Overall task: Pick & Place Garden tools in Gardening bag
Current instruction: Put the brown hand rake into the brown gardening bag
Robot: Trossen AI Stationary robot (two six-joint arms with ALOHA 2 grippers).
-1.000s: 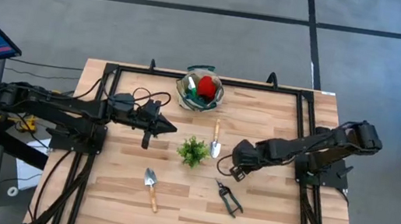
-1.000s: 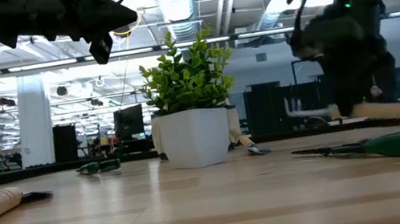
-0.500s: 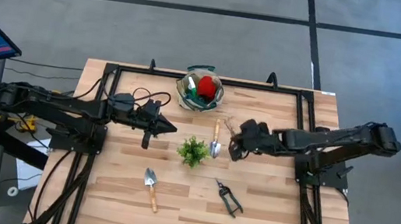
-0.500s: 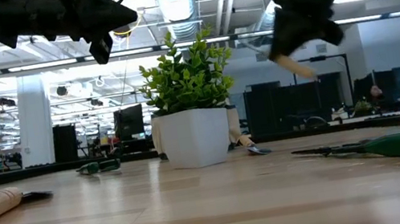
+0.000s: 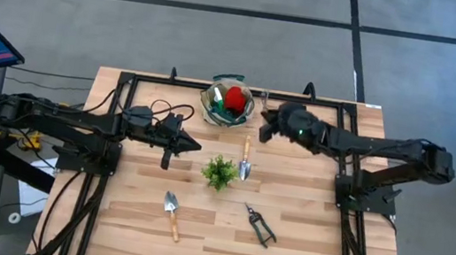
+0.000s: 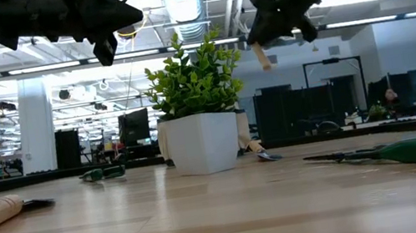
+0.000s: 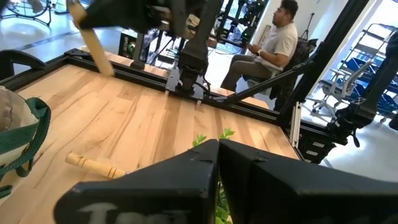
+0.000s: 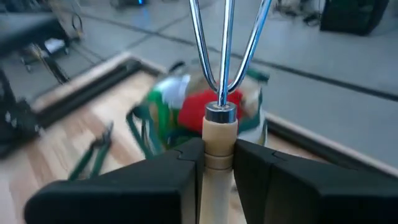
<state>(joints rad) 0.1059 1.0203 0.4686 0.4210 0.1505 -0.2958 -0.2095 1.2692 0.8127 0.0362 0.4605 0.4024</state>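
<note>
Rake (image 8: 225, 68) prong tips cut off by right wrist picture's edge; handle lower end hidden between right gripper (image 8: 217, 163) fingers. Gardening bag (image 8: 205, 109) blurred behind rake; contents beyond red gloves (image 8: 202, 112) unclear. Bag (image 7: 22, 134) cropped at left wrist picture's edge. Left gripper (image 7: 217, 163) blocks plant (image 7: 211, 138).

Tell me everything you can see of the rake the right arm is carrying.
The rake has a pale wooden handle, a shiny metal collar and bright chrome wire tines fanning out from it. The right hand is shut on the handle, just behind the collar, and nothing else touches the rake. It hangs in the air, tilted, beside the gardening bag at the table's far edge, tines pointing up and toward that edge. From the low view only the handle's end shows below the hand.
</note>
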